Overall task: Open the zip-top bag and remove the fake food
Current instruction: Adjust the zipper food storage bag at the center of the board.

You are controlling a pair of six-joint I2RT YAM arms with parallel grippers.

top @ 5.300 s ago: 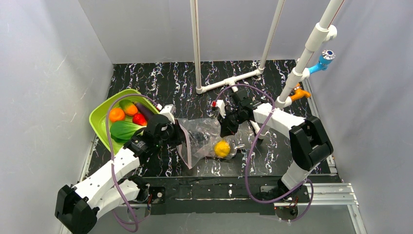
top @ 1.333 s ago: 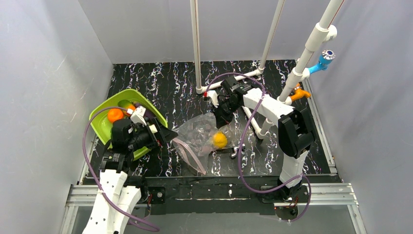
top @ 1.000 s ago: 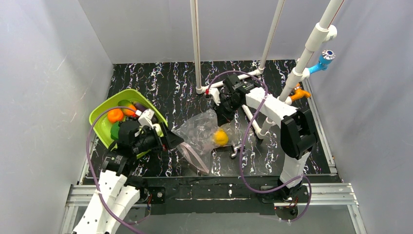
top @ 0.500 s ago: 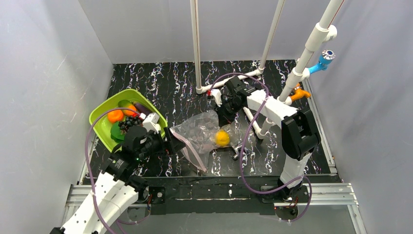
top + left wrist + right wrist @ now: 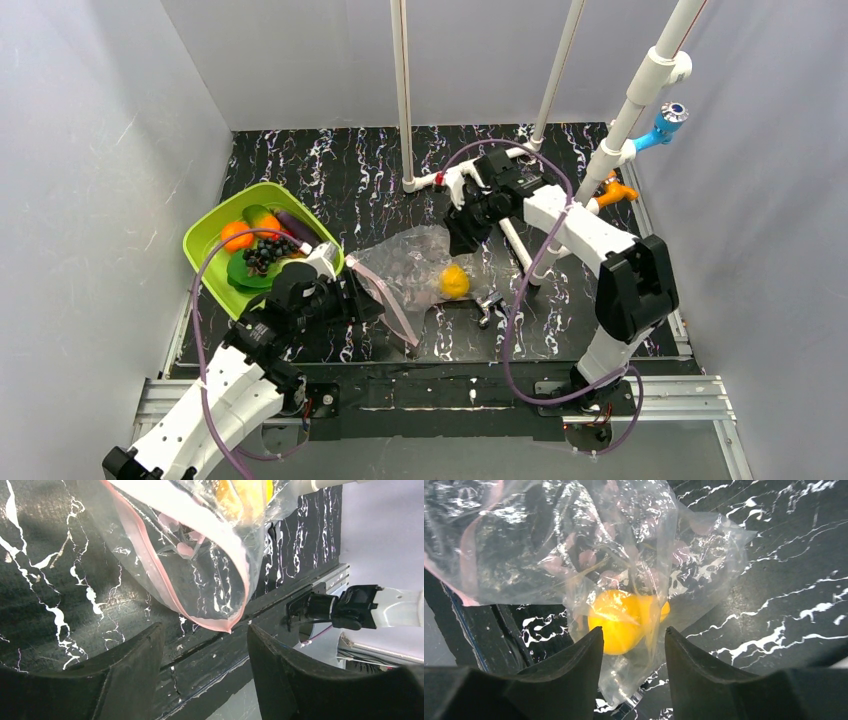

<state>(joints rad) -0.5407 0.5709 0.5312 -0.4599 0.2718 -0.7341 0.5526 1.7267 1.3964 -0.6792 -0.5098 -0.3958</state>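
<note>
Black marbled tabletop (image 5: 330, 170) carries the bag (image 5: 410, 265) at its middle, lemon (image 5: 455, 281) inside. Left gripper (image 5: 205, 640), jaws apart and empty, faces the pink mouth, likely to reach in; right gripper (image 5: 634, 635), jaws apart too, hovers over the closed end, gripping nothing.

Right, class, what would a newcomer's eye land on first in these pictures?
The yellow lemon glowing inside the clear zip-top bag at mid-table. Next, the lime-green tray on the left, holding colourful toy produce, against the black marbled tabletop.
</note>
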